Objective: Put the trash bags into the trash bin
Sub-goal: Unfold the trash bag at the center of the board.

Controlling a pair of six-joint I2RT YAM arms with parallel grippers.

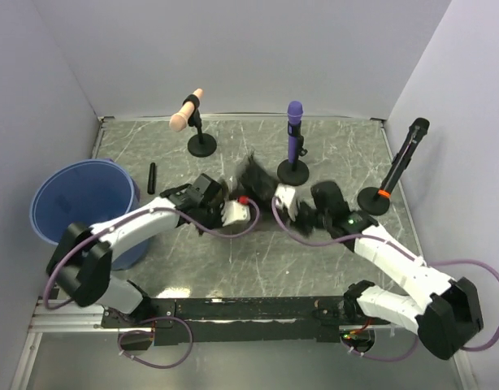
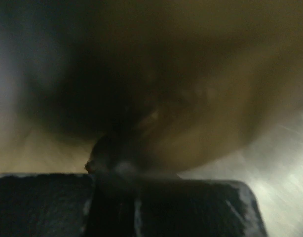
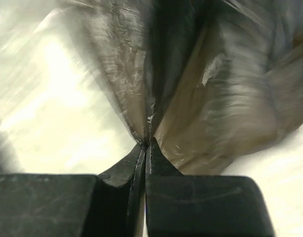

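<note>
Your right gripper point(image 3: 145, 144) is clamped on a fold of the trash bag point(image 3: 117, 74). In its wrist view the black jaws meet, with thin grey-brown see-through film gathered between their tips and fanning up toward 12 o'clock. Your left gripper point(image 2: 111, 160) is closed too. Its wrist view is badly smeared, but the jaws sit together with a dark knot of the same film at their tips, so it reads as pinched on the bag as well.

From overhead, the table point(image 1: 233, 268) is a grey marble-patterned sheet with pale veins, boxed in by plain pale walls point(image 1: 233, 49) at 9, 12 and 3 o'clock. The trash bin point(image 1: 83, 203), round and blue, stands at the table's 9 o'clock edge beside the left arm, well apart from the bag. The bag shows there as a dark blurred bunch near the table's centre, between the two wrists.

Three microphones stand on round black bases along the far side: a pink microphone point(image 1: 187, 110) at 11 o'clock, a purple microphone point(image 1: 294, 122) at 12 and a black microphone point(image 1: 400, 162) with an orange band at 2. A short black cylinder point(image 1: 151, 175) lies just off the bin's rim on its 2 o'clock side.

Only the overhead view shows you the bin and the stands. Only the wrist views show the film's sheen and the pinch itself.
</note>
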